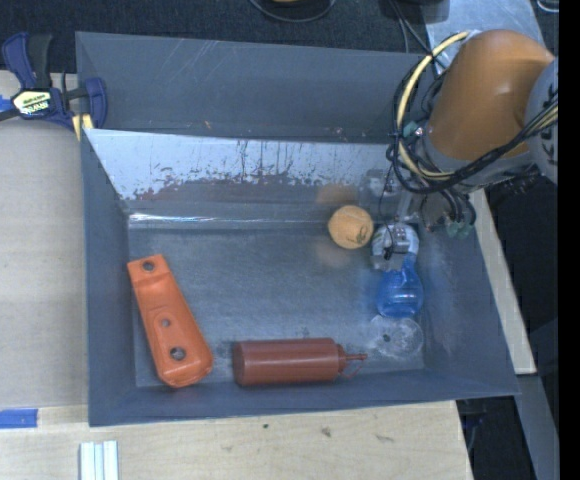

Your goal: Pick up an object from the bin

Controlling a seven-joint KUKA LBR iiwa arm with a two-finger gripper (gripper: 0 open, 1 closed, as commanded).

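Low at the bin's (105, 298) right side, the end effector (395, 248) sits just over a blue plastic thing (398, 294), beside a tan ball (350, 228); wide or narrow, I cannot tell. An orange block (168, 320) and a brown bottle (288, 361) lie well apart from it.

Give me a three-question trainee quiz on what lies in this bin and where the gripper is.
1. True or false: the orange block lies flat in the left part of the bin, as the view shows it.
2. Fill the gap: the dark red bottle lies on its side, its nozzle pointing to the view's ___.
3. Which thing lies nearest the gripper? A) orange block B) dark red bottle C) blue clear bottle

Key: 1 true; 2 right; 3 C.
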